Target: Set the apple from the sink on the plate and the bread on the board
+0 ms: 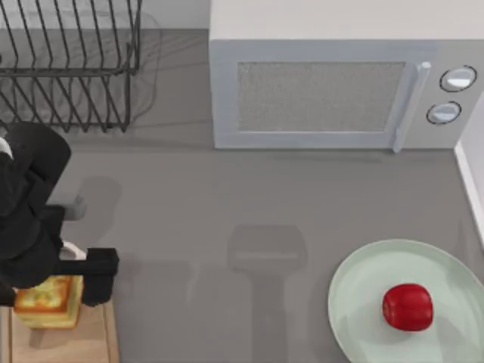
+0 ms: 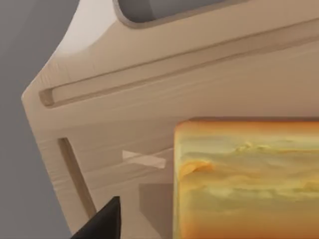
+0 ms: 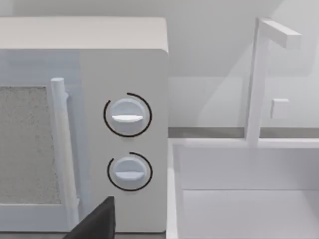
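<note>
The left gripper (image 1: 47,286) is open by the bread (image 1: 50,300), which rests on the board (image 1: 97,342) at the table's left edge. Rightward, the apple (image 1: 407,307) sits on the plate (image 1: 363,281). Whether the right gripper's pincer is apart, I cannot tell.

Left arm (image 1: 30,204) glossy black, white-trimmed, blocky.
</note>
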Motion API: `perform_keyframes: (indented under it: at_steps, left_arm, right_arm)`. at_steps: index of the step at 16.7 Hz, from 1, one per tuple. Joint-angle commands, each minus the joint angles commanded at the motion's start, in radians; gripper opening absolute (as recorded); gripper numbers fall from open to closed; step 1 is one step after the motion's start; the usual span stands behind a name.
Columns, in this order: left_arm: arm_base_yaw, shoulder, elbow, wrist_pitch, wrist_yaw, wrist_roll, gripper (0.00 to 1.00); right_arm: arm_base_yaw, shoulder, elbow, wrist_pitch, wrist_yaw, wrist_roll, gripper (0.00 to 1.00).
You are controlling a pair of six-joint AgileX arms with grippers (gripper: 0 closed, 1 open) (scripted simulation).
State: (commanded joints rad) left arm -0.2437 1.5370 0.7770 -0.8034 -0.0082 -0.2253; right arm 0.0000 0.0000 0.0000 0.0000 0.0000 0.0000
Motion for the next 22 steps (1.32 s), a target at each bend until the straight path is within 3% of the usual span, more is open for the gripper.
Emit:
perform_keyframes:
  at_steps: [7, 22]
  left_arm:
    - [0.032, -0.22, -0.094, 0.107, 0.003, 0.03, 1.0]
    - [0.22, -1.407, -0.702, 0.726, 0.008, 0.204, 1.0]
  right_arm:
    - [0.0, 0.0, 0.0, 0.0, 0.0, 0.0, 1.0]
    - [0.0, 0.0, 0.0, 0.0, 0.0, 0.0, 1.0]
